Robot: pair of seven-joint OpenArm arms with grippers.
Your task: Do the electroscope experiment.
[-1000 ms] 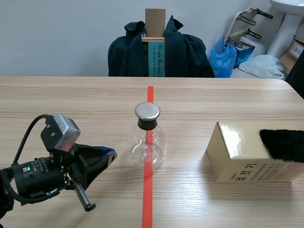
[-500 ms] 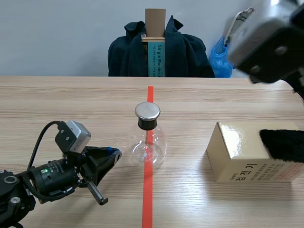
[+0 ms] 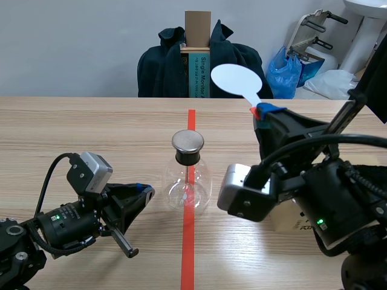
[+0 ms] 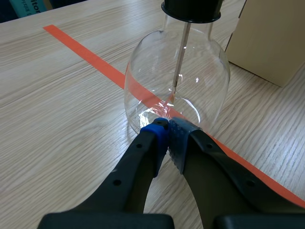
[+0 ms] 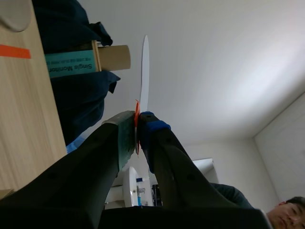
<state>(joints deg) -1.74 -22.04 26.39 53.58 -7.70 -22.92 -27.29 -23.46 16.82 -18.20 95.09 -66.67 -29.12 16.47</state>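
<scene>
The electroscope [image 3: 187,175] is a clear glass flask with a black stopper and a round metal cap [image 3: 187,141], standing on the orange tape line mid-table. A thin rod hangs inside it [image 4: 180,52]. My left gripper [image 3: 143,193] is held low above the table just left of the flask. It is shut on nothing, and its blue pads [image 4: 162,130] meet in the air just short of the flask. My right gripper [image 3: 261,112] is raised to the right of the flask, shut on the red handle of a white oval paddle [image 3: 237,80]. The right wrist view shows the paddle [image 5: 144,71] edge-on.
A tan cardboard box [image 4: 271,38] stands right of the flask, mostly hidden behind my right arm in the scene view. Beyond the table's far edge is a chair draped with a dark jacket [image 3: 236,66], and a blue bag [image 3: 284,72].
My right arm has swung in from the right with the white paddle and now stands in front of the box. The left gripper slid a little toward the flask, then stayed put.
</scene>
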